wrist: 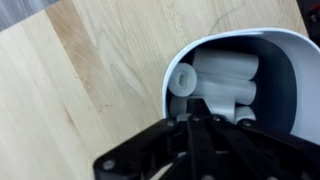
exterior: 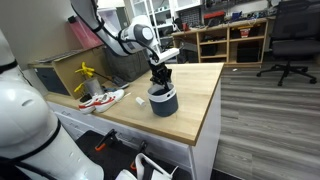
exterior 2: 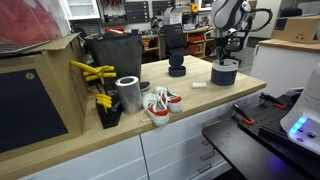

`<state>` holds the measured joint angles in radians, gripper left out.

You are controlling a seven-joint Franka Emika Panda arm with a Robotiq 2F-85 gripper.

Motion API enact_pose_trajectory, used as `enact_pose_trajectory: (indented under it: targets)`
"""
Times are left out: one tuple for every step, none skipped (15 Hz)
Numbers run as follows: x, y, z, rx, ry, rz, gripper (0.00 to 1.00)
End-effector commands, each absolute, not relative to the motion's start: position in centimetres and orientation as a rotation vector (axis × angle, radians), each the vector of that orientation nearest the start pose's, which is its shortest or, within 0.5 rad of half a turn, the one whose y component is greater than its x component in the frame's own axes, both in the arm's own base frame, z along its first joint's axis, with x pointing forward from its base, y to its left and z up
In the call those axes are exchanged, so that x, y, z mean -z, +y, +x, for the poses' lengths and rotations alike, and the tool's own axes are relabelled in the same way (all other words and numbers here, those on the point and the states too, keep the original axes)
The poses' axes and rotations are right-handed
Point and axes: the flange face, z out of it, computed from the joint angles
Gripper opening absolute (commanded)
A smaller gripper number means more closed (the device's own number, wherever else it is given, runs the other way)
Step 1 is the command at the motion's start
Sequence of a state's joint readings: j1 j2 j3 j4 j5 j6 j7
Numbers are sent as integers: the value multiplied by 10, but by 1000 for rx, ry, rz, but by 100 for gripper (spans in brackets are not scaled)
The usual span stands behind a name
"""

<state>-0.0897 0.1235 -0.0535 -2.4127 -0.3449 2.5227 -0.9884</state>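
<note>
Although poised directly over the grey cup on the wooden table, the tool has its jaws closed tight; whether they pinch anything cannot be told. White rolls lie inside the cup. Red-and-white shoes sit side by side.

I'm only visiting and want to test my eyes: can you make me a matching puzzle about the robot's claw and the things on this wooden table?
Things:
1. gripper
2. white rolls
3. metal can
4. small shoes

Place, colour or state:
A. silver, standing upright
B. red and white
C. shut, just above the container
D. lying inside the container

Pairs: 1-C, 2-D, 3-A, 4-B
</note>
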Motion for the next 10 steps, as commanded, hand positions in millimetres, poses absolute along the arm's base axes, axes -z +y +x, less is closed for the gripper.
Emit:
enact_pose_trajectory:
  targets:
    - [-258,-64,481,-115,-1591,-2976,1]
    - [-255,-62,478,-108,-1535,-3023,8]
    - [-253,-61,475,-120,-1496,-3059,10]
    - [-251,-60,472,-134,-1465,-3086,20]
    - [-249,-58,469,-153,-1438,-3109,19]
    - [-247,-57,466,-165,-1412,-3129,18]
    - [-246,-56,464,-158,-1386,-3145,23]
    - [-244,-55,462,-144,-1359,-3162,21]
    - [-243,-54,460,-142,-1336,-3175,21]
    - [-242,-53,458,-131,-1313,-3186,22]
